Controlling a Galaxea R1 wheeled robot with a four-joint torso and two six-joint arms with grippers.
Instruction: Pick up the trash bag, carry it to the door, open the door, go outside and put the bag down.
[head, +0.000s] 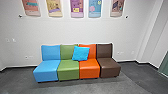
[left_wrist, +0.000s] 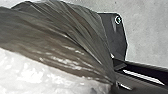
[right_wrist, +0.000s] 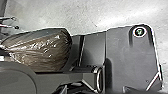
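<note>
The dark translucent trash bag (left_wrist: 62, 40) looms large in the left wrist view, its folds drawn together to one point at my left gripper (left_wrist: 115, 81), which is shut on it. A bright white area of the bag lies below the dark plastic there. From the right wrist, the same bag (right_wrist: 47, 50) shows full and shiny beside the robot's dark base plate. The state of my right gripper cannot be made out among the dark parts.
Four joined seats in blue, green, orange (head: 89, 68) and brown stand against the white wall (head: 75, 31), with a bright blue cushion (head: 80, 53) on them. Grey floor (head: 100, 86) lies in front. At the right edge is a greenish panel (head: 164, 65).
</note>
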